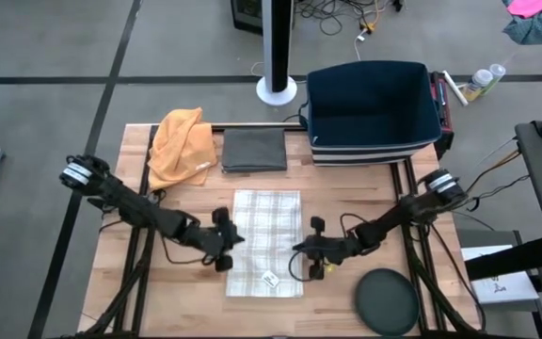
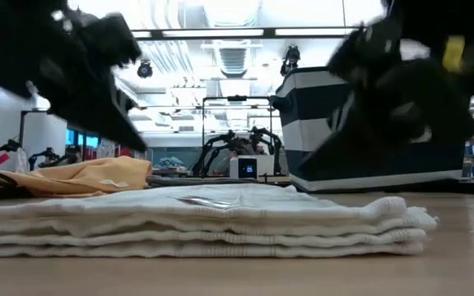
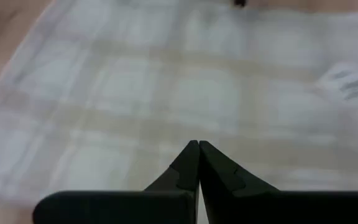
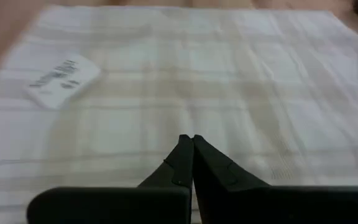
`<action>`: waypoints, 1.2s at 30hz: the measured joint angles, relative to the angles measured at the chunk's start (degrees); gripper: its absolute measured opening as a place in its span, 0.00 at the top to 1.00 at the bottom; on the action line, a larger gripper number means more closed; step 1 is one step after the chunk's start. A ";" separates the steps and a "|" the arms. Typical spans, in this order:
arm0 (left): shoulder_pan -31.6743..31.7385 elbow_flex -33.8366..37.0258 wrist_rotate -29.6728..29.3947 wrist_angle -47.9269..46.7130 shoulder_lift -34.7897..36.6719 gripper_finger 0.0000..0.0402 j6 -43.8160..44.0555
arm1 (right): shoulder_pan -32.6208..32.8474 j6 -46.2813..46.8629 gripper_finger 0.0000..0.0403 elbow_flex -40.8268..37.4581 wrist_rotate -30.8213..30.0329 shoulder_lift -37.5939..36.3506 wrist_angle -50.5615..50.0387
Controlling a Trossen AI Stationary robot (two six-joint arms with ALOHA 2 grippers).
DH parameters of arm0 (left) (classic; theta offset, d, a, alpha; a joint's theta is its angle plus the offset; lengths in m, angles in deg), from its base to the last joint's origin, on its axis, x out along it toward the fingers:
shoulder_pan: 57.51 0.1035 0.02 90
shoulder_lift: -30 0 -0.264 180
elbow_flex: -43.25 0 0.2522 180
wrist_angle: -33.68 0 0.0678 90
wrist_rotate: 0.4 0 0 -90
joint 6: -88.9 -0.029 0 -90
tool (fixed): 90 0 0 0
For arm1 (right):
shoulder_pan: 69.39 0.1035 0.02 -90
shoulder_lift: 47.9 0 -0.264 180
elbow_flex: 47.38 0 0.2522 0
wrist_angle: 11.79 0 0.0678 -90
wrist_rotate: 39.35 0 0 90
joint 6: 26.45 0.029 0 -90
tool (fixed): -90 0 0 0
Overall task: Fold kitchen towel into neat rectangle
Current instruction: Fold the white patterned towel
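While folded plaid towel (image 1: 267, 243) lies centered, both hands pressed together flank it: left hand (image 1: 234, 239), right hand (image 1: 301, 248); orange cloth (image 1: 181, 144) behind.

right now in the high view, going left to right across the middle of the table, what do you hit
left gripper, shut at the towel's left edge → white plaid towel, folded into a rectangle → right gripper, shut at its right edge → dark round disc, nearer the front right corner
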State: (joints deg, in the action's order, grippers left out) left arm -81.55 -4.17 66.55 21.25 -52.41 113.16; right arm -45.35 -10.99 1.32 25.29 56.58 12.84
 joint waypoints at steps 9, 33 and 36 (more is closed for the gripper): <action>3.16 10.69 2.75 7.53 0.02 1.00 3.98 | -1.87 3.43 1.00 -0.40 -2.37 7.77 6.47; 3.49 11.76 5.90 6.33 6.45 1.00 0.35 | -9.82 -0.90 1.00 -2.34 4.39 6.36 11.20; 3.53 13.69 5.71 10.58 6.34 1.00 1.63 | -9.84 1.49 1.00 -2.46 4.28 7.17 10.25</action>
State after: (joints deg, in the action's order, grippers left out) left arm -78.02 9.53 72.26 31.84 -46.08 114.78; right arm -55.19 -9.50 -1.14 29.57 63.75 23.09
